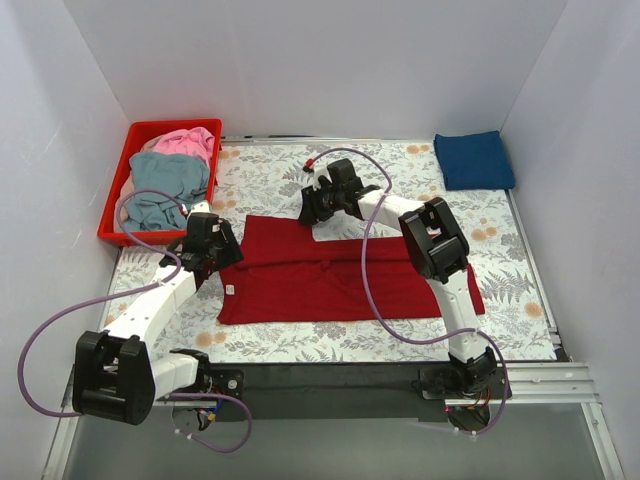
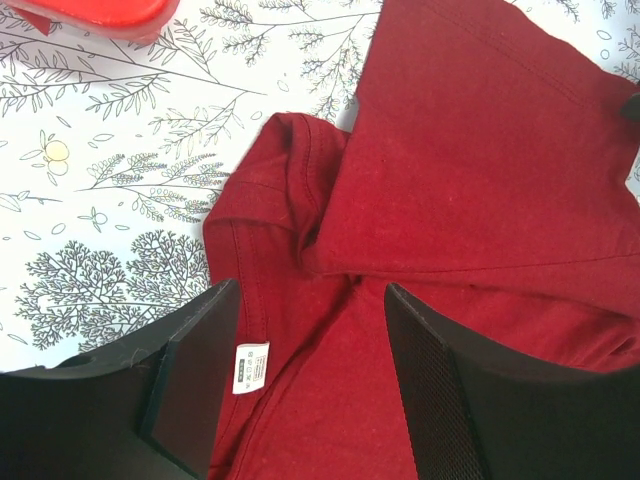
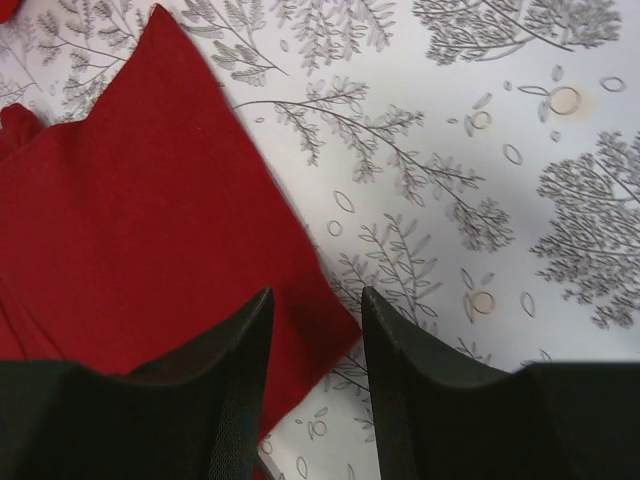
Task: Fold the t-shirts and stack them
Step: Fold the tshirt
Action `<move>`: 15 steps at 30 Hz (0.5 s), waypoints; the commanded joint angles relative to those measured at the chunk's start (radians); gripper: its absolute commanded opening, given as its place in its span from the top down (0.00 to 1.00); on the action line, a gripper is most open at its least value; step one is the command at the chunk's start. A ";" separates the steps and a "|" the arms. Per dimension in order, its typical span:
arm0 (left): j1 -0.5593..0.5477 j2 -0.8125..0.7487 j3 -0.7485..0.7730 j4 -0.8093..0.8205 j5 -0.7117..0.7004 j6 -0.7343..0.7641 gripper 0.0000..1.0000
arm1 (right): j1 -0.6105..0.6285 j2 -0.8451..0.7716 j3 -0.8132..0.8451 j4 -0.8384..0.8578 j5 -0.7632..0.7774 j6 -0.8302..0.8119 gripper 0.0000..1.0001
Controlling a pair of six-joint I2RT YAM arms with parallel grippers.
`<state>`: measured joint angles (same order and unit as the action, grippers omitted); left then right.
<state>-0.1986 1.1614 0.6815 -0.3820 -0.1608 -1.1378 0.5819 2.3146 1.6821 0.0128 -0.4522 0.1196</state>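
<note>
A dark red t-shirt (image 1: 330, 275) lies spread and partly folded mid-table. My left gripper (image 1: 220, 262) is open just above its collar end; in the left wrist view the gripper (image 2: 310, 287) straddles the neckline (image 2: 290, 150) and a white label (image 2: 250, 367). My right gripper (image 1: 308, 210) is open at the shirt's far edge; in the right wrist view the gripper (image 3: 317, 295) hangs over a cloth corner (image 3: 320, 330), holding nothing. A folded navy blue t-shirt (image 1: 474, 160) lies at the back right. Pink (image 1: 188, 141) and grey-blue (image 1: 165, 180) shirts sit in the basket.
The red plastic basket (image 1: 172, 125) stands at the back left; its corner shows in the left wrist view (image 2: 100, 12). A leaf-print cloth (image 1: 300, 165) covers the table. White walls close in the left, back and right. Purple cables loop over both arms.
</note>
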 commanded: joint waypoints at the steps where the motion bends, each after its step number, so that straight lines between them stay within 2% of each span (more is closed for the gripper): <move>1: -0.002 0.000 0.007 0.022 -0.008 0.016 0.42 | 0.022 0.023 0.047 -0.011 -0.051 -0.031 0.52; 6: -0.002 0.003 0.009 0.023 0.000 0.019 0.42 | 0.068 0.043 0.028 -0.045 -0.071 -0.049 0.53; 8: -0.002 0.009 0.012 0.025 0.004 0.023 0.43 | 0.084 0.054 0.027 -0.056 -0.069 -0.058 0.56; 11: -0.002 0.012 0.012 0.025 0.006 0.021 0.43 | 0.093 0.062 0.031 -0.057 -0.066 -0.061 0.70; 12: -0.002 0.012 0.012 0.025 0.007 0.021 0.43 | 0.095 0.063 0.042 -0.057 -0.066 -0.061 0.80; 15: -0.002 0.011 0.010 0.025 0.004 0.021 0.43 | 0.093 0.043 0.065 -0.060 -0.071 -0.066 0.95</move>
<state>-0.1986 1.1770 0.6815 -0.3798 -0.1535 -1.1297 0.6750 2.3451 1.7084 -0.0036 -0.5156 0.0723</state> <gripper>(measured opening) 0.574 0.085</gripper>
